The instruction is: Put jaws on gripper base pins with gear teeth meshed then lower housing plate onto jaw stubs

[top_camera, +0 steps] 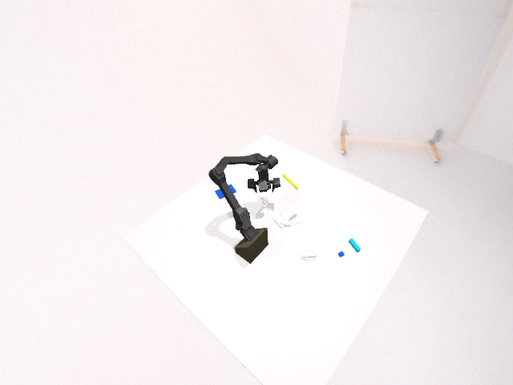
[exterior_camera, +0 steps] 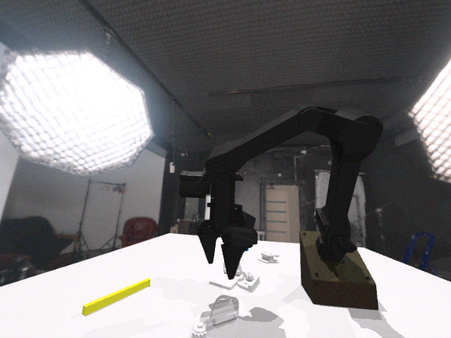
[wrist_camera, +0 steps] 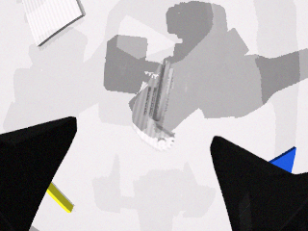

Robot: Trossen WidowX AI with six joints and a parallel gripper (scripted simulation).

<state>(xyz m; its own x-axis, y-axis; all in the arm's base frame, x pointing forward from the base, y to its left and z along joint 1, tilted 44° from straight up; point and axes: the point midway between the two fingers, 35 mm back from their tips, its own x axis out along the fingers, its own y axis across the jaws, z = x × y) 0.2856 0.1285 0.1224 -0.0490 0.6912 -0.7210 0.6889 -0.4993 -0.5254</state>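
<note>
My gripper (top_camera: 264, 191) (exterior_camera: 220, 270) (wrist_camera: 145, 134) is open and empty, pointing down above a loose white jaw. This jaw (top_camera: 269, 205) (exterior_camera: 225, 311) (wrist_camera: 156, 106) stands on edge on the table, its toothed end low in the wrist view, between and beyond the fingertips. The white gripper base (top_camera: 281, 222) (exterior_camera: 249, 282) is beside it; a ribbed flat part (wrist_camera: 54, 20) shows at the top left of the wrist view. The other jaw (top_camera: 293, 216) (exterior_camera: 232, 268) is at the base; whether it sits on a pin is unclear. A small white part (top_camera: 309, 255) (exterior_camera: 269, 258), apparently the housing plate, lies apart.
A yellow bar (top_camera: 290, 181) (exterior_camera: 116, 296) (wrist_camera: 62, 198) lies on one side of the loose jaw, a blue flat block (top_camera: 220, 192) (wrist_camera: 287, 161) on the other. A cyan block (top_camera: 354, 245) and small blue cube (top_camera: 341, 253) lie farther off. The arm stands on a brown block (top_camera: 252, 247) (exterior_camera: 338, 287).
</note>
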